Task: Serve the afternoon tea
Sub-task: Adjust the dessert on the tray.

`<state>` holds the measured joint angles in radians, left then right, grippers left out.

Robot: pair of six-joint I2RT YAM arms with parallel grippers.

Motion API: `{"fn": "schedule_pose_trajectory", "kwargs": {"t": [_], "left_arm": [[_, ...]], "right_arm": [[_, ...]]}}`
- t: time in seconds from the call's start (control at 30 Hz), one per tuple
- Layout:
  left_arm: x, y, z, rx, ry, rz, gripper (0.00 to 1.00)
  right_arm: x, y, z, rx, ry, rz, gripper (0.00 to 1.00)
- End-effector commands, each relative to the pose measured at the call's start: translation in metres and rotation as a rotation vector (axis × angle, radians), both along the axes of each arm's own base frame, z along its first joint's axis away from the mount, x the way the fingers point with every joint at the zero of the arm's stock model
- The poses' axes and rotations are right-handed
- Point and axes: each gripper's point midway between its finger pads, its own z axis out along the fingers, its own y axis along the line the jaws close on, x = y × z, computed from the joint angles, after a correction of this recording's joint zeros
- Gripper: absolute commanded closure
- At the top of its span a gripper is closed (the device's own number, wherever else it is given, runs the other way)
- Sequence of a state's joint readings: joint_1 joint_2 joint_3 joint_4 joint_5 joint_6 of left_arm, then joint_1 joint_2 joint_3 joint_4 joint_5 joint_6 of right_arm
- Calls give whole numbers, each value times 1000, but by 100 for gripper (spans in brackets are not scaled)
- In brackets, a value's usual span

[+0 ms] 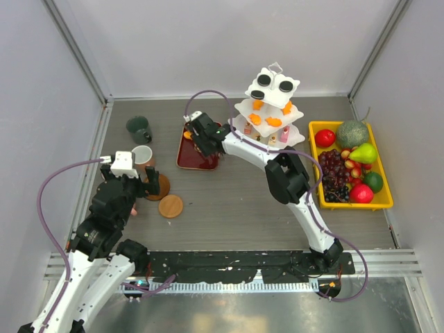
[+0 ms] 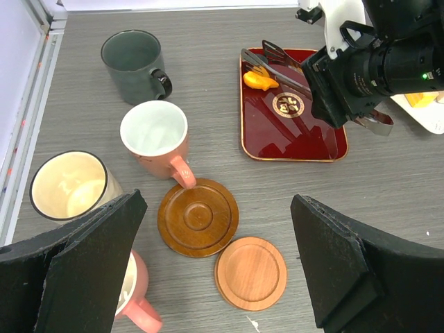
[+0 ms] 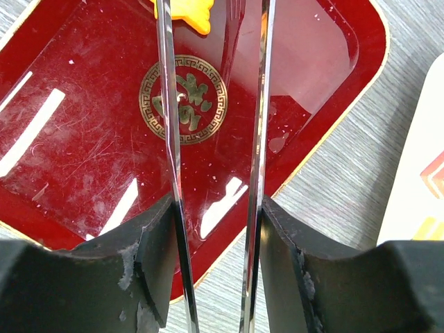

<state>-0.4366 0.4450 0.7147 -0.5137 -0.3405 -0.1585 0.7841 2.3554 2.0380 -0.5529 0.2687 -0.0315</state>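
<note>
Grey worktop (image 1: 229,208). The right arm (image 1: 291,180) stretches from the lower right up and left, elbow bent below the white three-tier stand (image 1: 267,111) at top centre, wrist tipped down over the dark red tray (image 2: 291,132). The left arm (image 1: 104,229) is hunched at the left, with the left fingers (image 2: 83,257) spread wide above the mugs (image 2: 132,66) and two brown coasters (image 2: 250,272). The darker coaster (image 2: 198,217) sits right between them, with the pink mug (image 2: 156,135) handle at its upper-left rim. The right fingers (image 3: 149,263) are pinching the metal tongs (image 3: 168,139), both blades against the pads. A small orange sweet (image 3: 184,14) lies on the tray at the top of the right wrist view, partly behind the left blade.
</note>
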Motion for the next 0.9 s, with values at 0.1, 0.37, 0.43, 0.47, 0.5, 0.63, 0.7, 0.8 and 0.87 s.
{"fn": "schedule_pose_trajectory", "kwargs": {"t": [0.1, 0.37, 0.43, 0.47, 0.5, 0.63, 0.7, 0.8, 0.87], "left_arm": [[4, -1, 9, -5, -39, 2, 1], [4, 0, 8, -3, -40, 6, 1], [4, 0, 8, -4, -38, 5, 1], [4, 0, 9, -5, -41, 5, 1], [4, -1, 8, -4, -39, 1, 1], [4, 0, 9, -6, -42, 5, 1], [4, 0, 10, -5, -44, 4, 1], [4, 0, 9, -4, -42, 6, 1], [4, 0, 9, -4, -42, 6, 1]], "right_arm": [[13, 14, 19, 43, -57, 2, 49], [14, 2, 18, -5, -31, -30, 52], [11, -7, 19, -21, -16, -52, 52], [9, -11, 22, -24, -8, -63, 52], [8, -16, 21, -35, -1, -73, 53], [-2, -30, 29, -62, 13, -77, 53], [-4, -35, 34, -66, 12, -76, 53], [-10, -39, 41, -72, 21, -72, 54], [-13, -39, 47, -63, 22, -73, 54]]}}
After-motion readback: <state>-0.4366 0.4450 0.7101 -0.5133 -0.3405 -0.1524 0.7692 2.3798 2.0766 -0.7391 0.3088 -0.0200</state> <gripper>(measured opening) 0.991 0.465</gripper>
